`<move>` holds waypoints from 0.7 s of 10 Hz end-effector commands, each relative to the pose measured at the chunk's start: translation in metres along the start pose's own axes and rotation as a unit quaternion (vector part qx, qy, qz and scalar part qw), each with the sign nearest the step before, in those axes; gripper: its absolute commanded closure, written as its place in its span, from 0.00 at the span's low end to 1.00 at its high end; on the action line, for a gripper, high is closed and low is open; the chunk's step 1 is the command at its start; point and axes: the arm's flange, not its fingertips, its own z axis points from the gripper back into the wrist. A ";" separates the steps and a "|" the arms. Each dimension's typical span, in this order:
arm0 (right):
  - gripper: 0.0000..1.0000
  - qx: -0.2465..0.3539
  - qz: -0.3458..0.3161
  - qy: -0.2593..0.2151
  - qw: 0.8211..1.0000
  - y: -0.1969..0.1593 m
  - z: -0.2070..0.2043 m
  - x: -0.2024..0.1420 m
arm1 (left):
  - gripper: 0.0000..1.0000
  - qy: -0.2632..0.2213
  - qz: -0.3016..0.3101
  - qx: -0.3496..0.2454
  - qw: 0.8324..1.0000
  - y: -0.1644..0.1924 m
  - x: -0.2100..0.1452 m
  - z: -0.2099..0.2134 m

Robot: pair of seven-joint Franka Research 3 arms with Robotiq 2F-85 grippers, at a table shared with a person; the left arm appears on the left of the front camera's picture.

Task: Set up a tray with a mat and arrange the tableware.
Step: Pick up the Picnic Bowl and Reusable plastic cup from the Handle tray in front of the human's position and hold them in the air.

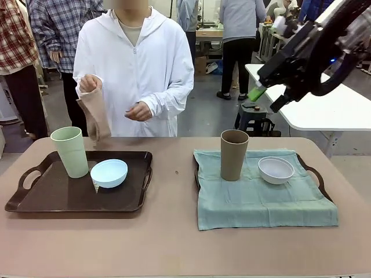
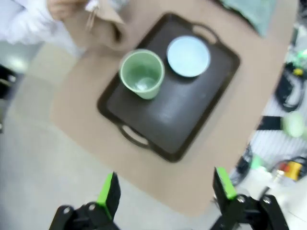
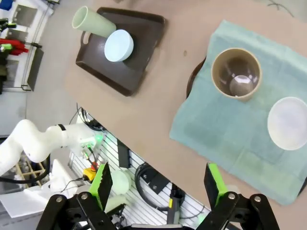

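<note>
Green cloth mat (image 1: 261, 202) carries the brown cup (image 1: 233, 154) and white bowl (image 1: 276, 169); the pale green cup (image 1: 71, 150) and light blue bowl (image 1: 109, 172) sit on a bare dark tray (image 1: 58, 197). The left end effector (image 2: 165, 189) and right end effector (image 3: 158, 184) hang spread and empty above the tabletop (image 1: 174, 243).

Your left tray (image 1: 58, 196): pale green cup (image 1: 70, 152), light blue bowl (image 1: 109, 172). Right tray (image 1: 316, 175), teal mat (image 1: 261, 204): brown cup (image 1: 233, 154), white bowl (image 1: 276, 169). Person (image 1: 139, 63) holds tan cloth (image 1: 95, 119).

This is looking like a robotics lab. People (image 1: 237, 35) are standing on a bare grey floor (image 1: 214, 116) behind the table (image 1: 174, 243), near a white table (image 1: 348, 110). Black cables (image 3: 146, 178) and a yellow box with a red button (image 3: 90, 173) are lying beside a white robot arm (image 3: 33, 143).
</note>
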 end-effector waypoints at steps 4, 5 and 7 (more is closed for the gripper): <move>0.01 -0.001 0.004 -0.004 1.000 -0.002 0.010 -0.004 | 0.00 0.000 0.000 0.000 1.000 0.000 0.000 0.000; 0.01 -0.001 0.004 -0.004 1.000 -0.002 0.010 -0.004 | 0.00 0.000 0.000 0.000 1.000 0.000 0.000 0.000; 0.01 -0.001 0.004 -0.004 1.000 -0.002 0.010 -0.004 | 0.00 0.000 0.000 0.000 1.000 0.000 0.000 0.000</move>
